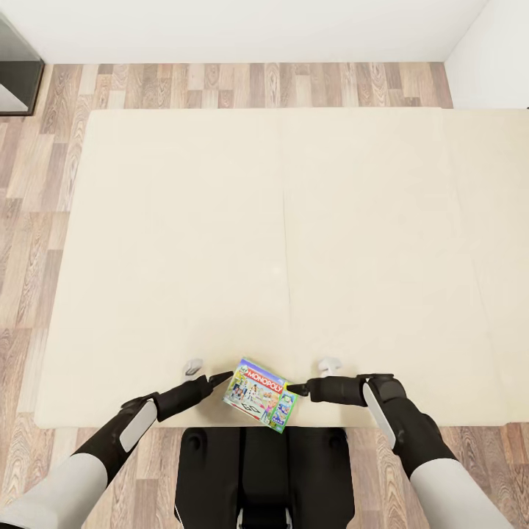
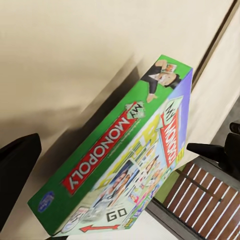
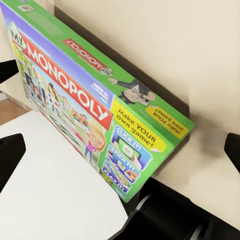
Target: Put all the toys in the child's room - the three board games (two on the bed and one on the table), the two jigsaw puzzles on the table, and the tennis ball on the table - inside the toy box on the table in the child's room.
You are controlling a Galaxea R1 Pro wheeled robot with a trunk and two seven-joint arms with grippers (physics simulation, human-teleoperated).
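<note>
Your Monopoly box [image 1: 261, 394] is lying at the near edge of the bed [image 1: 184, 242], overhanging it slightly, between both grippers. Your left gripper [image 1: 219, 378] is pointing at the box's left corner and your right gripper [image 1: 297, 389] at its right edge; both are spread apart, gripping nothing.

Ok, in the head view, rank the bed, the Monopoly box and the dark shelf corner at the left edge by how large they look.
1. Bed, by far the largest.
2. Dark shelf corner, though cut off by the picture's edge, so its full size is unknown.
3. Monopoly box, between the left hand and right hand; nearly as large as the corner, so this order is unsure.
</note>
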